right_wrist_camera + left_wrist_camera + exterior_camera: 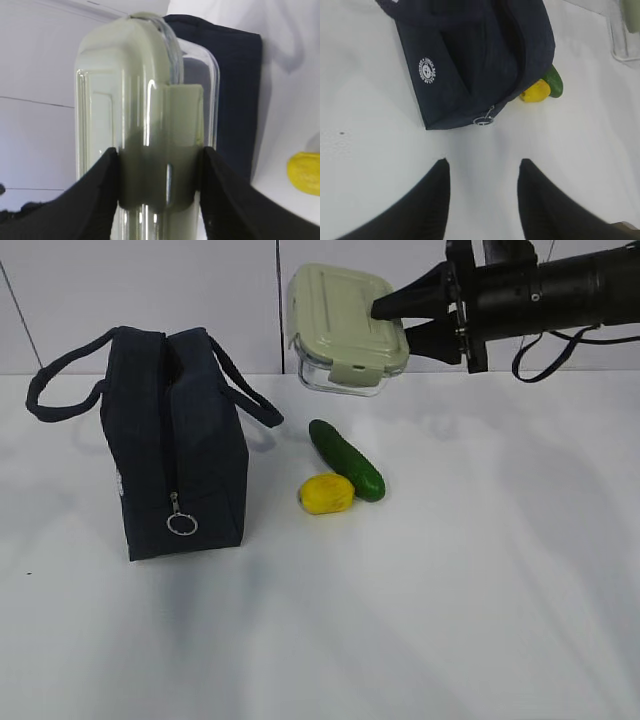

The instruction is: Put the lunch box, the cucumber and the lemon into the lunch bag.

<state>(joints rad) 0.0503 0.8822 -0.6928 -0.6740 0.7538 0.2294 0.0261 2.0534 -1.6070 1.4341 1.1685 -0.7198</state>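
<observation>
So the right gripper is clamped on the sage-lidded lunch box, holding it up in the air right of the navy lunch bag. Cucumber and lemon sit touching on the table, right of the bag. The left gripper hangs above the table near the bag's ring-pull end, jaws apart, grabbing nothing.

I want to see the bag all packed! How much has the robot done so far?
Nothing is in the lunch bag yet. The right tool holds the lunch box up off the table, tipped on its side. The cucumber and lemon wait on the table beside the bag. The left tool holds nothing.
</observation>
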